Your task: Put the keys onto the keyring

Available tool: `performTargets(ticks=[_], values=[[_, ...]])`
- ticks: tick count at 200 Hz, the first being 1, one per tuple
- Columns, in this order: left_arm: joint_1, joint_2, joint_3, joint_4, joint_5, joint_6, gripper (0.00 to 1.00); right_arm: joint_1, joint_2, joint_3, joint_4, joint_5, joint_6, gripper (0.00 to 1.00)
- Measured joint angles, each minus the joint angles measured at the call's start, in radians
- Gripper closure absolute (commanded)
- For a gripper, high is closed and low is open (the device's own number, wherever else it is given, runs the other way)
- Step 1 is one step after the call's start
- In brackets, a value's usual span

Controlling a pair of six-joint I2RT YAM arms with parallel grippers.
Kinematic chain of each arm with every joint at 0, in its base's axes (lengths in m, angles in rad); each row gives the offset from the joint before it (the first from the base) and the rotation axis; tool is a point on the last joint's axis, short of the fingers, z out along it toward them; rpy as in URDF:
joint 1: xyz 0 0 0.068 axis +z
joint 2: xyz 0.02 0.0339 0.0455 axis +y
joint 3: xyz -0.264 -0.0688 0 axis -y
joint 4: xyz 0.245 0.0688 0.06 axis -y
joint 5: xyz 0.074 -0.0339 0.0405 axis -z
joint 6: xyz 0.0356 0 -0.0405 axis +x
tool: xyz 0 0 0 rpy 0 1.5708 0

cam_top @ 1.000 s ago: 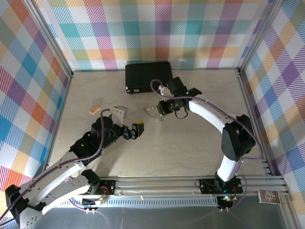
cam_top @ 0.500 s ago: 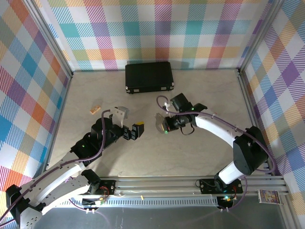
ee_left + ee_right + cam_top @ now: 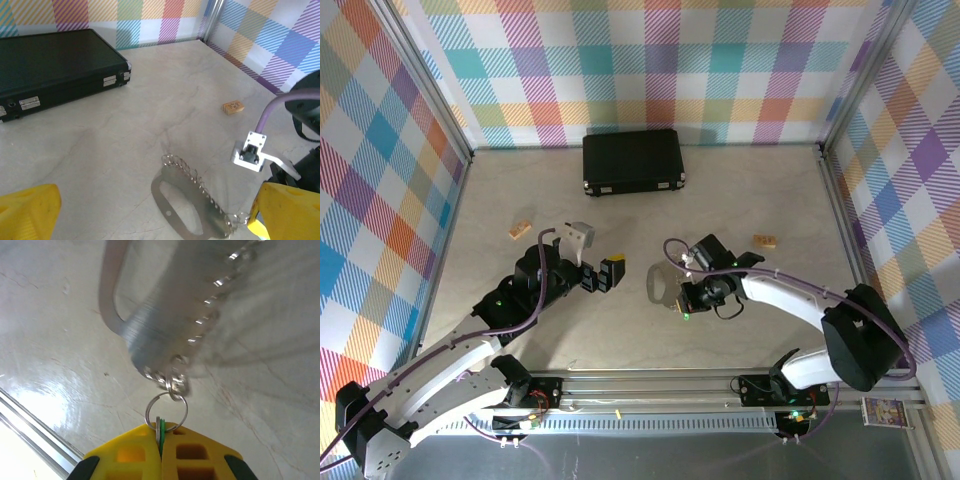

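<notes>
Clenching the green-headed key (image 3: 162, 432), right gripper (image 3: 161, 441) sits nearer 6 o'clock than a second ago; keyring (image 3: 659, 284), seemingly lifted, trails at its 9 o'clock. Left gripper (image 3: 603, 275) released, beyond. Bare tabletop (image 3: 740, 195) toward black case (image 3: 632, 160) at 12 o'clock.

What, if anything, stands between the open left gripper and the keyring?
Nothing visible does. Bare tabletop separates the left gripper from the keyring. The right gripper, shut on the green key at the keyring's end, grips from the far side, off that path.
</notes>
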Motion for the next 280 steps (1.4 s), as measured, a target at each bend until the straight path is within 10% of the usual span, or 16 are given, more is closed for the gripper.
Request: performTargets(ticks=[160, 256, 280], values=[[0.0, 0.0, 0.0, 0.022, -0.033, -0.011, 0.0, 0.027, -0.195, -0.197, 0.043, 0.01, 0.111, 0.7], [0.001, -0.029, -0.013, -0.055, -0.315, -0.125, 0.0, 0.034, -0.606, -0.128, -0.009, 0.301, -0.023, 0.05], [0.022, 0.005, -0.008, -0.112, -0.396, -0.123, 0.0, 0.022, -0.628, -0.122, -0.008, 0.394, -0.088, 0.01]])
